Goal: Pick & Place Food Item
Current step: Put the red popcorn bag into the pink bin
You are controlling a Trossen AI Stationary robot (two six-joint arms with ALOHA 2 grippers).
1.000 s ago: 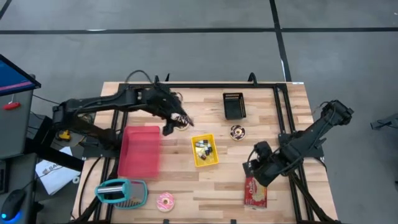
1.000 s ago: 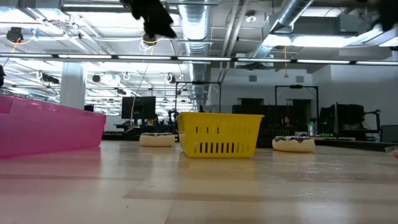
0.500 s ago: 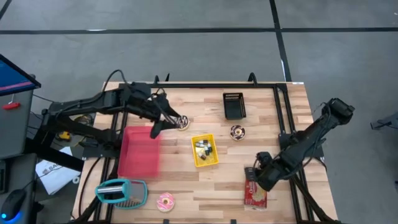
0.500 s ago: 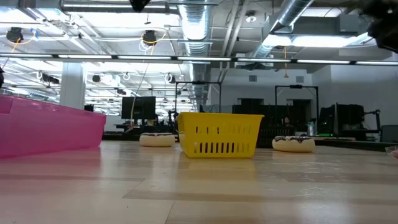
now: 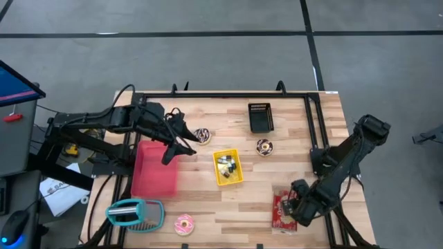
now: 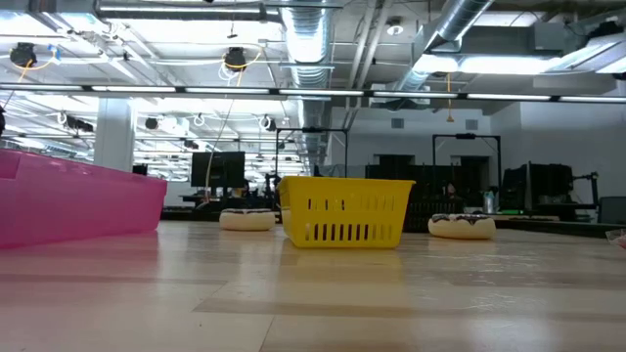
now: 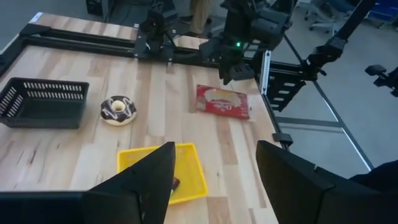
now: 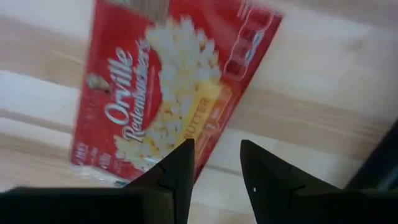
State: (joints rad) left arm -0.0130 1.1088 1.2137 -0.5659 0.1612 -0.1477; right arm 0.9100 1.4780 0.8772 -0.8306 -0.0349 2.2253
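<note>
Popcorn bag (image 5: 283,211), red, lies flat on the desk (image 5: 242,200) at the lower right of the high view. Right tool (image 5: 299,211) hovers just over it, fingers (image 8: 171,174) parted with nothing between them. Left tool (image 5: 168,153) hangs at the pink bin's (image 5: 154,173) upper right corner, its fingers spread and empty, left of the yellow basket (image 5: 227,167).

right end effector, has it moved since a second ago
Yes. In the high view the right end effector has travelled from beside the yellow plastic basket toward the table's near edge, and is now over the red popcorn packet.
</note>
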